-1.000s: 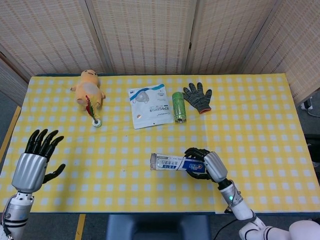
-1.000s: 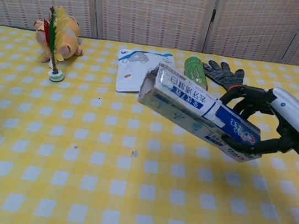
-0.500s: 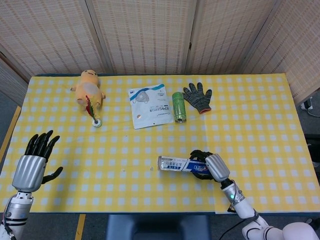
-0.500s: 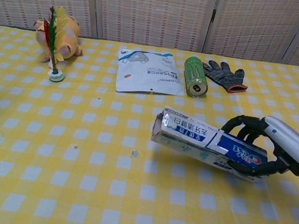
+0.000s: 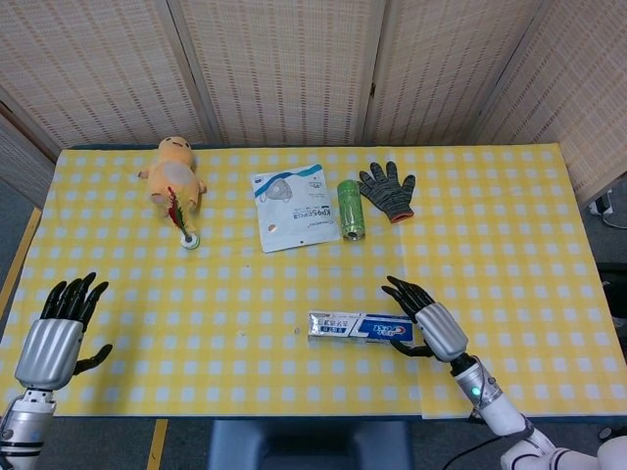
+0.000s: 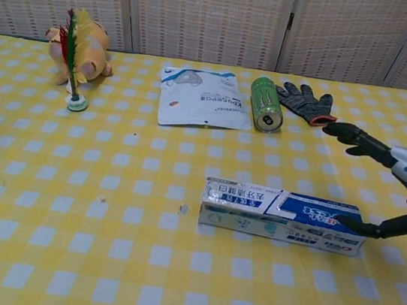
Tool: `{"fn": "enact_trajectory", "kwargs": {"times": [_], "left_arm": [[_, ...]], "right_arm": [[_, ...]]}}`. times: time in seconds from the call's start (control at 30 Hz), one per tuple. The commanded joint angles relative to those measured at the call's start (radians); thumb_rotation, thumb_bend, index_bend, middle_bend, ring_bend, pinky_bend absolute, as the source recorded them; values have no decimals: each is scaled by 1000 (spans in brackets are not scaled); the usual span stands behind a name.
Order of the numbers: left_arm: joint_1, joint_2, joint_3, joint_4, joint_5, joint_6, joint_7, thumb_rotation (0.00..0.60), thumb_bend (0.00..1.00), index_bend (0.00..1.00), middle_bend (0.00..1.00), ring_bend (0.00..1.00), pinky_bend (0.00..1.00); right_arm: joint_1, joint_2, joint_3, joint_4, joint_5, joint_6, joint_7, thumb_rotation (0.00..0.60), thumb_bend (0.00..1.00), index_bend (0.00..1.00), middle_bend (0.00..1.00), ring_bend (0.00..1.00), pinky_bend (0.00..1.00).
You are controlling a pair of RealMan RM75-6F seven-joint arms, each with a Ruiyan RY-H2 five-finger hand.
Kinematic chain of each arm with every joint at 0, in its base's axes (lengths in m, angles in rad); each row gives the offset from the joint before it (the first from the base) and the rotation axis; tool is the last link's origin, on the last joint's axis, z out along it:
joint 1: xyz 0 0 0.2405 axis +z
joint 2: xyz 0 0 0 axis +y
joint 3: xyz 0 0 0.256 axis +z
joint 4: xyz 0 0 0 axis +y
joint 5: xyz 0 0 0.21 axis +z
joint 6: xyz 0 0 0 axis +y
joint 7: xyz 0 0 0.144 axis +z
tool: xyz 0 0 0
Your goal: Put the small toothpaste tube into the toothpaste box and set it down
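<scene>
A bench (image 5: pixel 509 225) covered by a yellow-and-white checked cloth is backed on the far side by woven folding screens (image 5: pixel 284 69), with grey floor (image 5: pixel 12 211) seen at left.

I see the tabletop (image 5: pixel 509 225) covered in a yellow-and-white checked cloth. The toothpaste box (image 5: pixel 359 326) lies flat on it, low and right of centre in the head view, lengthwise left to right. Along the far side, from upper left: a yellow plush toy (image 5: pixel 174 172), with a feathered shuttlecock (image 5: pixel 186 227) standing just in front of it; a packaged face mask (image 5: pixel 294 207) near the middle; a green can (image 5: pixel 350 209) on its side just right of that; and a grey work glove (image 5: pixel 388 190) beside the can.
</scene>
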Motion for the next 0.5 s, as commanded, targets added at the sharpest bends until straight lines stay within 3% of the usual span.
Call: {"fn": "enact_trajectory", "kwargs": {"times": [0.03,0.13,0.23,0.37,0.5], "left_arm": [[31,-3,20,29,18,38,-21,600,232,103,38,0,0],[72,-14,55,81,52,78,-61,600,232,103,38,0,0],[109,-28,83,129,80,116,-99,600,232,103,38,0,0],[146,-55,95,188,97,159,-140,600,232,103,38,0,0],[157,-55,95,195,127,185,-126,600,233,101,38,0,0]], "right_arm": [[-68,182,-26,-187,-6,76,-189,600,310,0,0,1,28],[-131,323,-52,-330,51,76,-403,600,309,0,0,0,0],[-202,398,-60,-427,100,129,-542,600,310,0,0,0,0],[-294,422,-63,-441,84,257,-569,600,309,0,0,0,0],[-320,449,-68,-456,62,270,-575,600,309,0,0,0,0]]}}
